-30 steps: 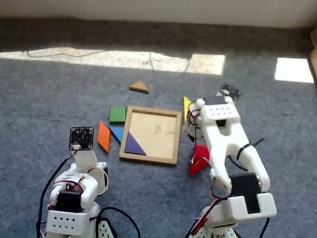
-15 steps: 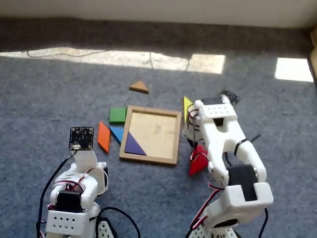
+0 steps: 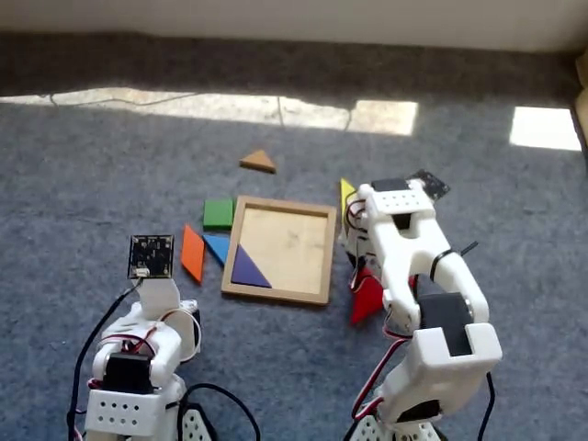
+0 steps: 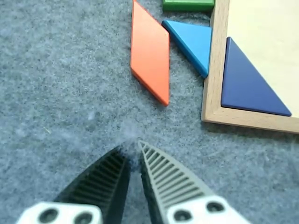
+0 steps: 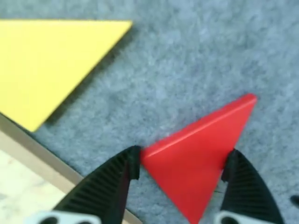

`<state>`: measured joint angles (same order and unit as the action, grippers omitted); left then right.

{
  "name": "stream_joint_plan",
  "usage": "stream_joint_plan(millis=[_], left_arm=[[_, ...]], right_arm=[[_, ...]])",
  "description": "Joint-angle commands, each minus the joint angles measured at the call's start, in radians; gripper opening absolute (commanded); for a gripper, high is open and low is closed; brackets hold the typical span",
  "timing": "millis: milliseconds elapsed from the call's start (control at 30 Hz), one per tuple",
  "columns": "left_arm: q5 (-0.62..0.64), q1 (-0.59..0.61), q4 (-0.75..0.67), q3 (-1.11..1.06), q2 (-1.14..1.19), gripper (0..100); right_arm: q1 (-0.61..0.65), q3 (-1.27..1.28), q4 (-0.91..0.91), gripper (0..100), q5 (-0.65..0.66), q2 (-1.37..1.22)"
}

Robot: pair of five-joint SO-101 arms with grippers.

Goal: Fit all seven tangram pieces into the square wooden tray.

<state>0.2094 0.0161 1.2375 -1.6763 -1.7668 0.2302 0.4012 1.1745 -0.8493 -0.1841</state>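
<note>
The square wooden tray (image 3: 323, 248) lies mid-carpet with a dark blue triangle (image 3: 246, 268) in its near left corner. An orange parallelogram (image 3: 192, 253), a light blue triangle (image 3: 218, 246) and a green square (image 3: 218, 213) lie along its left side. A brown triangle (image 3: 258, 162) lies beyond it. A yellow triangle (image 3: 346, 195) and a red triangle (image 3: 367, 299) lie to its right. My right gripper (image 5: 182, 161) is open, low over the red triangle (image 5: 196, 154), one finger at each side. My left gripper (image 4: 133, 148) is shut, empty, short of the orange parallelogram (image 4: 150, 49).
Grey carpet covers the floor, with free room left of the pieces and at the far side. The right arm (image 3: 409, 253) hangs over the strip right of the tray. The left arm (image 3: 147, 340) sits folded at the near left. The tray edge (image 5: 37, 156) runs close beside the right gripper.
The right arm has drawn back toward its base and swung slightly left, settling over the red triangle. The left arm has not moved.
</note>
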Motion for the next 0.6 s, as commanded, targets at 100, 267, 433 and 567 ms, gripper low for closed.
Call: stream_joint_plan(millis=[100,267,433,567], left_arm=[[-0.003,0.002,0.005,-0.021,-0.035,0],[-0.003,0.002,0.005,-0.021,-0.035,0],[-0.003,0.002,0.005,-0.021,-0.035,0],[-0.003,0.002,0.005,-0.021,-0.035,0]], right_arm=[[0.007,-0.033,-0.019,25.7,-0.014,0.001],[0.007,-0.013,-0.021,25.7,-0.014,-0.001],[0.01,0.061,-0.12,25.7,-0.014,0.001],[0.013,0.077,-0.142,25.7,-0.014,0.001]])
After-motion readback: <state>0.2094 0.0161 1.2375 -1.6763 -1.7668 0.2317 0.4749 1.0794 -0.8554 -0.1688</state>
